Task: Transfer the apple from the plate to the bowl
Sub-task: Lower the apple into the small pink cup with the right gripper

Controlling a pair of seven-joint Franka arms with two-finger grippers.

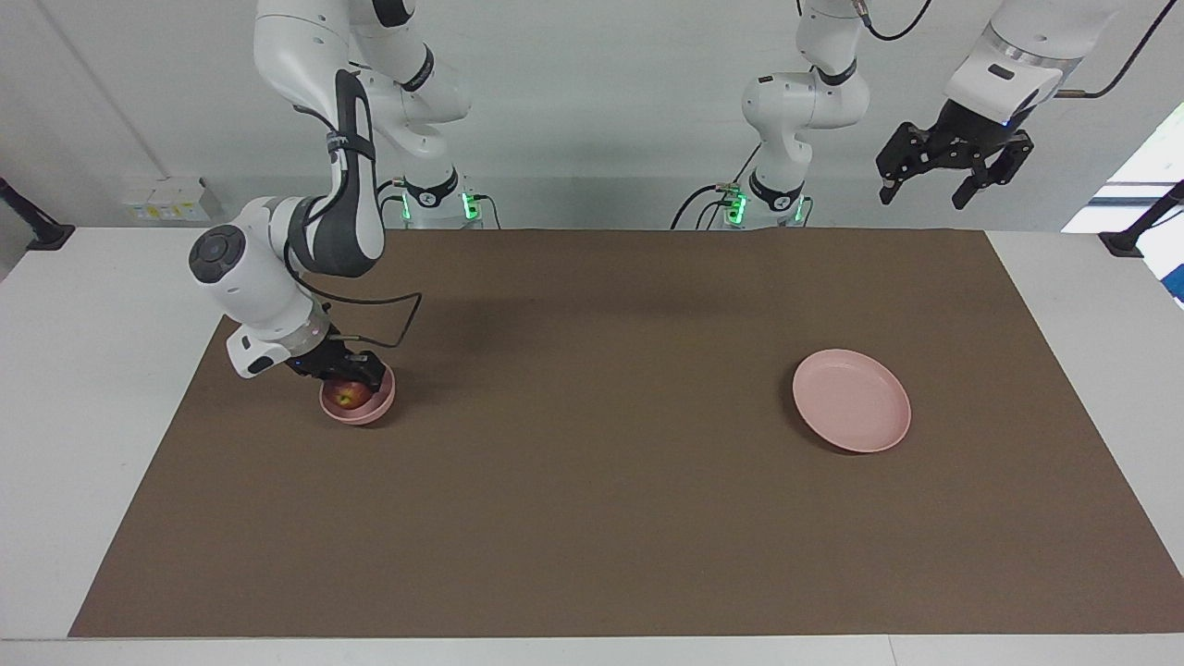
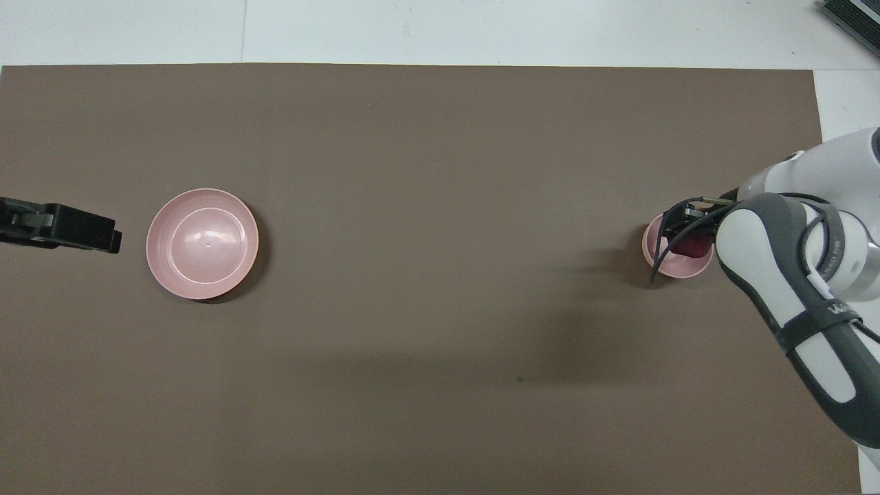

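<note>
— Two arms here; where is the apple?
— Down in the bowl, at the right arm's end of the table, with the right gripper pinching it, fingers closed on it.
— And the left gripper?
— Raised, fingers spread, holding nothing. The plate sits bare at the left arm's end of the brown mat.

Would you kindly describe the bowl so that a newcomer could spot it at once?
On the brown mat, look toward the right arm's end. The bowl sits there under the right hand, small, deep and pale pink, with the apple in it. The plate is wider, flat and bare.
</note>
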